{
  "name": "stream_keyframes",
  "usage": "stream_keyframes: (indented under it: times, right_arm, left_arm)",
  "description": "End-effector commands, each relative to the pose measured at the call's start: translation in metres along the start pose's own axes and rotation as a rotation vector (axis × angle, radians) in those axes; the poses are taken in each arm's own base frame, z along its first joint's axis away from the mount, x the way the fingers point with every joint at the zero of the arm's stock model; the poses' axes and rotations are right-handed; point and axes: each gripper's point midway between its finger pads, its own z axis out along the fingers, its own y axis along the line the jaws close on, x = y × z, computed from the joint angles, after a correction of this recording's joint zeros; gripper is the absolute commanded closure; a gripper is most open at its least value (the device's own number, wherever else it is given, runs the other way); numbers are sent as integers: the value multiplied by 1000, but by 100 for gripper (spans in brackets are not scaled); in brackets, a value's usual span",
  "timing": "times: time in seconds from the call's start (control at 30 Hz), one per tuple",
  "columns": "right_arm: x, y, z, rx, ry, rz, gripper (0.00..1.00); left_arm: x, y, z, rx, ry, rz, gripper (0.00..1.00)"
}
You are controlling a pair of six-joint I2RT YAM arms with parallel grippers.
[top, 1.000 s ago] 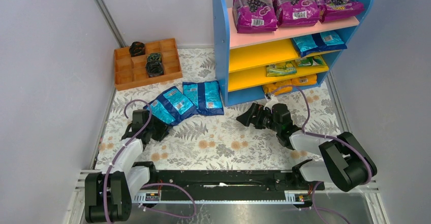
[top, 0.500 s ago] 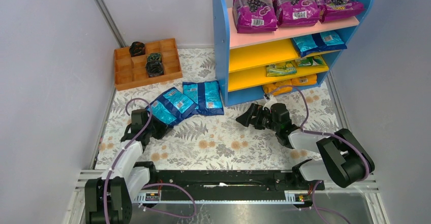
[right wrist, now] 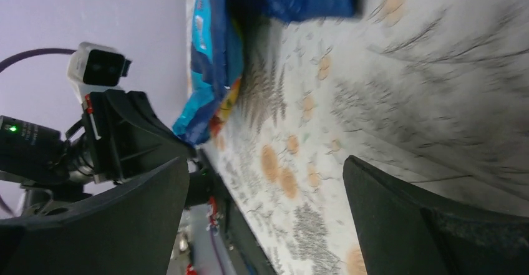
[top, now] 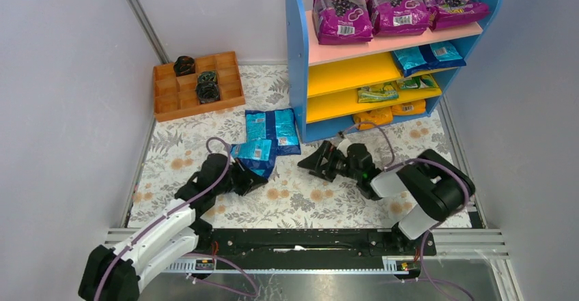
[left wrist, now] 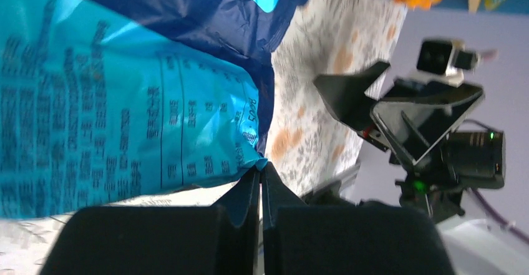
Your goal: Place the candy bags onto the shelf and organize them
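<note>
Shelf partly stocked. Left fingers clamp one blue candy bag; another blue bag lies on the table. Right fingers apart, empty.

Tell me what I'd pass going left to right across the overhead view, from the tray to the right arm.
In order: orange tray → blue candy bag pinched by the left gripper → right gripper, fingers open → right arm's elbow.

Robot laboratory test cell. Grey partition walls enclose the bench on three sides. A black rail at its near edge mounts the left arm and right arm. The shelf at the far edge imitates a shop display.
</note>
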Motion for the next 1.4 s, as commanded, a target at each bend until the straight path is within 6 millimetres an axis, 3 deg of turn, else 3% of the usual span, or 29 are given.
stream_keyframes:
  times: [0.0,0.3,0.53,0.9,1.0,1.03,1.2,1.3,1.37]
  right_arm:
    - [15,58,13,-222,22,122,0]
    - [58,42,49,-97,103,202,0]
    - [73,36,74,-82,134,260,7]
    - [88,29,67,-76,154,274,30]
    - [87,26,62,-70,134,271,43]
    - [86,24,60,-66,128,268,49]
    - [81,31,51,-102,96,246,70]
    - [74,38,43,-122,69,215,80]
    - [72,41,36,-126,62,195,82]
  left_arm:
    - [17,-33,6,114,34,-12,100]
    - [56,-59,13,196,137,86,100]
    - [82,-70,9,240,216,130,100]
    - [114,-86,7,296,304,240,100]
    - [117,-90,8,304,317,267,100]
    - [118,-92,8,312,320,276,98]
    - [116,-108,-3,356,315,373,51]
    - [97,-123,-16,346,217,507,27]
    - [74,-136,-28,308,110,594,18]
